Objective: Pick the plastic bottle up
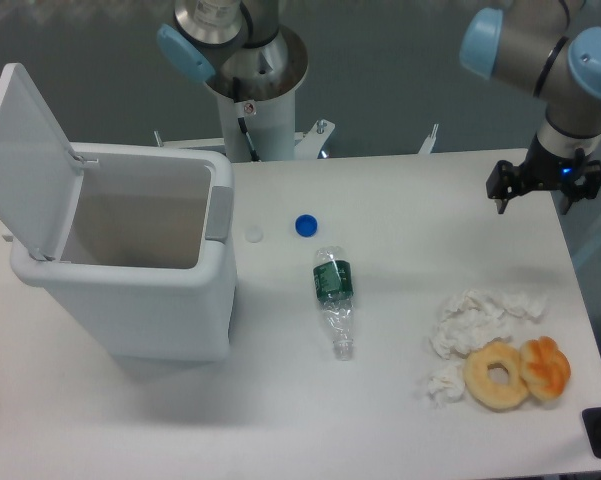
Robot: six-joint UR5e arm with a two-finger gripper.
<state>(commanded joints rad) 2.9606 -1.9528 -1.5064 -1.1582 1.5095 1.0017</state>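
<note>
The plastic bottle with the blue label does not show clearly in the camera view. Only a faint pale-blue blur (592, 240) lies at the table's right edge, and I cannot tell what it is. My gripper (540, 187) hangs over the table's far right corner. Its two dark fingers (500, 188) are spread wide, open, with nothing visible between them.
A slimmer clear bottle with a dark green label (332, 288) lies mid-table, with a loose blue cap (305, 225) and a white disc (253, 235) nearby. An open white bin (130, 290) stands at the left. Crumpled tissues (475, 315) and a doughnut and a bread roll lie at the front right.
</note>
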